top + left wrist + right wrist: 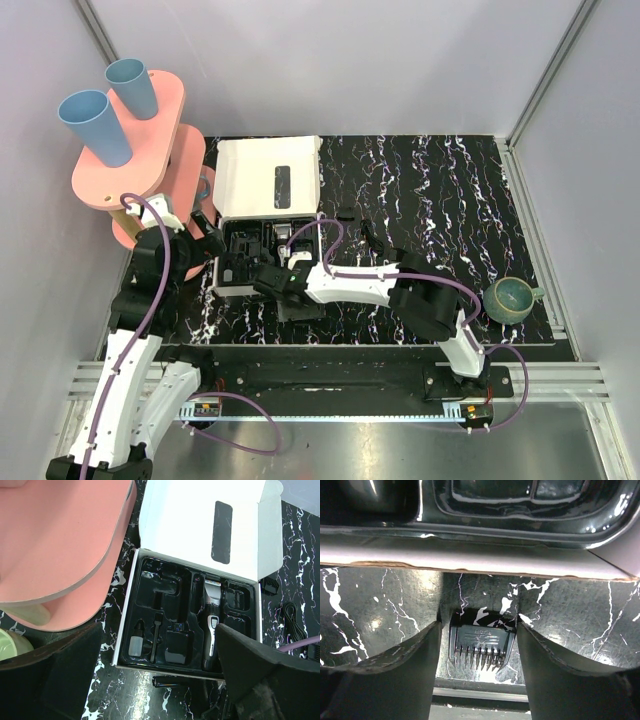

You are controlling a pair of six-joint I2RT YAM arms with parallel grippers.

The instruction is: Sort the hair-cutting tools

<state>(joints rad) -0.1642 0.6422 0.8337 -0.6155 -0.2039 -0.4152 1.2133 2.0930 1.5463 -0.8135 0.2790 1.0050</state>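
Comb attachment [481, 647] lies on the marbled table [380, 605] just outside the white box [470, 557], straddled by the right gripper [479, 622], its half-open jaws not yet clamped; the pickup likely needs a squeeze, then a lift toward the tray.

The left arm [120, 370] rises along the left side, left fingers [55, 675] spread wide. The right arm [355, 285] stretches leftward, held low, right fingers [385, 680] parted.

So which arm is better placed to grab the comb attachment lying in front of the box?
Right. The right fingers straddle the comb attachment on the table beside the box wall. The left fingers hang open higher up, over the box tray.
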